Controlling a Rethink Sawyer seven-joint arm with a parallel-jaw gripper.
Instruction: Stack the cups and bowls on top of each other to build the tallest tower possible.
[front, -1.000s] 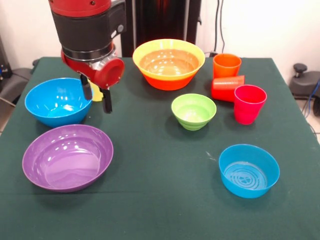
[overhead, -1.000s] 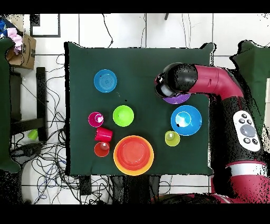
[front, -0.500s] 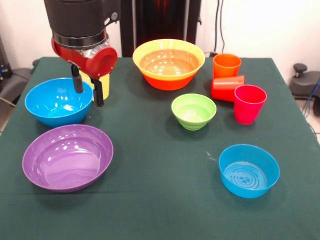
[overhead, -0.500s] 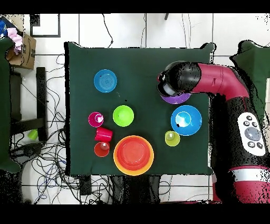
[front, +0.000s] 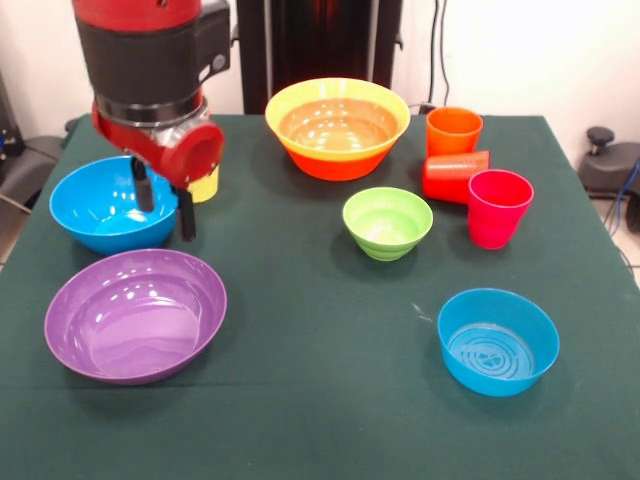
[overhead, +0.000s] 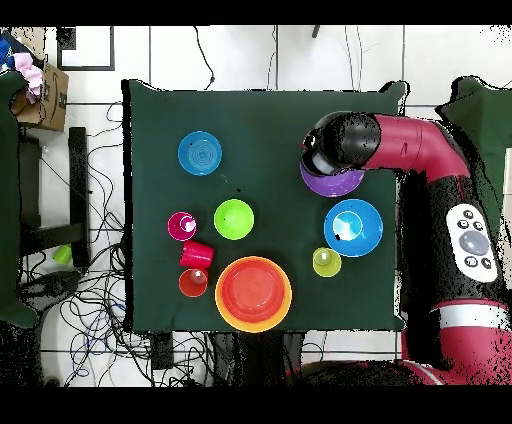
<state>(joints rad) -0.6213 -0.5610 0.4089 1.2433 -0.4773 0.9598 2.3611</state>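
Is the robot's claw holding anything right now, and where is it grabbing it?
Nothing is held. The claw is open and empty, its two black fingers hanging high over the rim of the purple bowl, with the blue bowl behind.

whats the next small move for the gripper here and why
Probably lower straight down to grip the rim of the purple bowl. The open gripper hangs empty high above the bowl's rim, so it still has to come down to reach it.

Glossy, smooth plastic is noted on the purple bowl (front: 135, 313) and the blue bowl (front: 112, 203) beside it. The desk (front: 320, 300) is covered in matt green cloth. Glossy red casing is seen above the tool (front: 160, 198).
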